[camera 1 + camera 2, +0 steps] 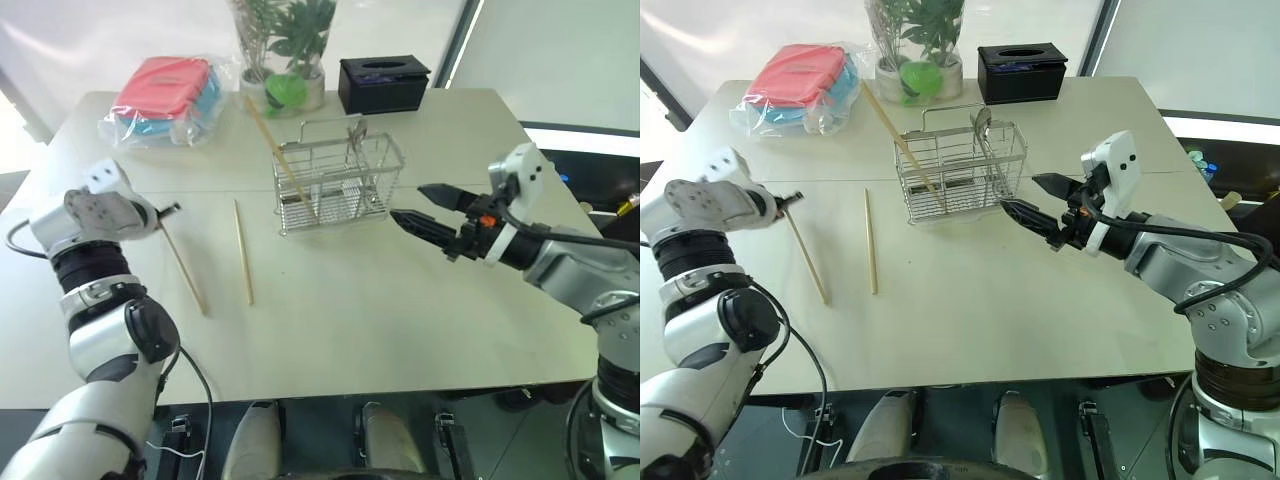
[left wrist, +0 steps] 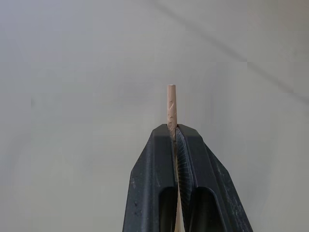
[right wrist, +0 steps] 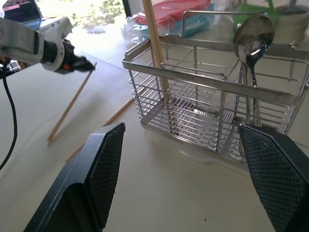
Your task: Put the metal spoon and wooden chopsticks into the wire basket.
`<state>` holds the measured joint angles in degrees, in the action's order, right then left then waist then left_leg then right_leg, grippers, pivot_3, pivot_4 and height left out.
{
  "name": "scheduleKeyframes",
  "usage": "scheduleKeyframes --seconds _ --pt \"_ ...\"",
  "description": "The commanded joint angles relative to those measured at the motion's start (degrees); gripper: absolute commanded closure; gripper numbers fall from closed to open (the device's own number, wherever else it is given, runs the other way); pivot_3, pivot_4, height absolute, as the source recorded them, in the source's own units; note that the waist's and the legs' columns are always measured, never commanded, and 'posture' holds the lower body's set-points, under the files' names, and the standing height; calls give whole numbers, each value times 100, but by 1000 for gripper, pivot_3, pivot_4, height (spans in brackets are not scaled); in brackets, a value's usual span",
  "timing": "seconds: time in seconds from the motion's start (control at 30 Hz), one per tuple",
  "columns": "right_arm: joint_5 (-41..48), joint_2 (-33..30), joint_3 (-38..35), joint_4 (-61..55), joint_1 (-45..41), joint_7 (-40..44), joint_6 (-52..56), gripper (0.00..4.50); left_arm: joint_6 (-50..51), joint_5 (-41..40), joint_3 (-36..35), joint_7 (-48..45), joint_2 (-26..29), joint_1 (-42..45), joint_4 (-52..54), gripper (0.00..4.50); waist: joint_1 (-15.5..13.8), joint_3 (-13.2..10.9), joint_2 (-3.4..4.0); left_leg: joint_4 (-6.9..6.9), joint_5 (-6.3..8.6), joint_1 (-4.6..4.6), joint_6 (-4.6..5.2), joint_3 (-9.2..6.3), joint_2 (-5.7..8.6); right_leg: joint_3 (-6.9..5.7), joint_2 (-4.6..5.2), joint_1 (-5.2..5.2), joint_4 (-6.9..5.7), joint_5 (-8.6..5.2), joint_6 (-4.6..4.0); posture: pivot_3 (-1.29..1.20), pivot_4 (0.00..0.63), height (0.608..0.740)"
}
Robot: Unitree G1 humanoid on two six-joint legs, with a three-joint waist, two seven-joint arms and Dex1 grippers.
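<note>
Left eye view: a long pale wooden chopstick (image 1: 183, 264) is seen pinched at its upper end by the left gripper (image 1: 172, 209), its lower tip resting on or just above the cream tabletop (image 1: 400, 320); which of the two cannot be told. Its long axis slopes from the gripper down and toward the robot. In the left wrist view the black fingers (image 2: 159, 183) are pressed together on the stick, a short stub standing out beyond them. A second loose chopstick (image 1: 243, 251) lies flat just beside it, nearly parallel, between the held one and the shiny silver wire basket (image 1: 335, 186).

The basket stands to the right of the held chopstick and somewhat farther off, so the coming move is judged to be a carry rightward with the stick tipped upright over a compartment. A third chopstick (image 1: 276, 149) already leans in the basket's left compartment, and the small shiny metal spoon (image 3: 252, 38) stands bowl-up at its right end.

The right gripper (image 1: 422, 206) hovers just beside the basket's right end, its jaws spread wide and holding nothing.

The compartment dividers are hard to make out through the wire grid.
</note>
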<state>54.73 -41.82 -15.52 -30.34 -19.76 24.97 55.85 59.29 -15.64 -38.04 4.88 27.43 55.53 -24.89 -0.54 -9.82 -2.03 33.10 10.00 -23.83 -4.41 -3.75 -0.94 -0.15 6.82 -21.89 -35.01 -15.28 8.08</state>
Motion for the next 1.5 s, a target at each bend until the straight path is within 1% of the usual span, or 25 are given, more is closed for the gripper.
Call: scheduleKeyframes --seconds 0.03,0.13,0.27,0.4,0.5,0.57,0.77,1.13,1.3,1.4,1.5 --pt "-35 -117 -214 -202 173 24 -114 622 -997 -441 -69 -586 285 300 786 4440 -7 0 -1 1 0 -9 0 0 0 0 0 -7 1 0 0 0 150 715" --pt "-52 -94 -246 -208 301 -30 -122 622 -1512 -854 169 -1271 375 674 1216 4440 -36 -2 -7 8 -3 -22 -3 1 0 0 0 -15 1 1 -1 0 150 715" --pt "-18 -35 -268 -230 369 -111 -123 622 -1905 -1264 356 -1707 366 1369 1251 4440 -32 0 -21 25 -5 -41 -6 -1 0 -3 0 -15 8 1 -9 0 150 715" --pt "-40 66 -226 -313 428 -223 -173 622 -2295 -1440 859 -2083 110 2196 971 4440 -14 0 -20 24 -5 -41 -4 0 0 -3 0 -15 13 4 -10 0 150 715" --pt "-42 161 -234 -361 458 -353 -216 622 -2473 -1446 1271 -2348 -174 2391 864 4440 -17 1 -19 22 -6 -41 -3 0 0 -3 -1 -17 11 4 -6 0 150 715" --pt "-18 233 -262 -408 485 -466 -241 622 -2625 -1405 1565 -2544 -392 2356 840 4440 -14 1 -18 22 -6 -41 -3 0 0 -3 -1 -16 11 5 -5 0 150 715" --pt "60 323 -431 -615 702 -727 -281 622 -2990 -1192 2113 -2813 -743 2021 685 4440 11 0 -16 17 -6 -41 -1 0 -1 -2 -1 -25 4 6 -3 0 150 715" --pt "199 347 -571 -717 837 -986 -335 622 -3767 -871 2727 -3086 -1363 1096 638 4440 -17 0 -15 24 -7 -45 1 0 -1 -2 -2 -27 -4 6 -4 0 150 715" --pt "213 293 -600 -703 844 -982 -346 622 -3885 -804 2839 -3041 -1564 784 714 4440 -16 1 -14 25 -7 -47 1 -1 -1 -2 -2 -28 -5 6 -4 0 150 715" --pt "220 252 -622 -665 813 -965 -344 622 -3893 -840 2832 -2967 -1652 670 806 3461 -17 1 -13 26 -7 -47 2 -2 -1 -2 -2 -28 -6 6 -4 0 150 715" --pt "241 233 -622 -639 773 -958 -332 622 -3760 -882 2803 -2901 -1615 665 967 2040 -16 1 -14 26 -7 -46 2 -2 -1 -2 -2 -28 -6 6 -4 0 150 715"
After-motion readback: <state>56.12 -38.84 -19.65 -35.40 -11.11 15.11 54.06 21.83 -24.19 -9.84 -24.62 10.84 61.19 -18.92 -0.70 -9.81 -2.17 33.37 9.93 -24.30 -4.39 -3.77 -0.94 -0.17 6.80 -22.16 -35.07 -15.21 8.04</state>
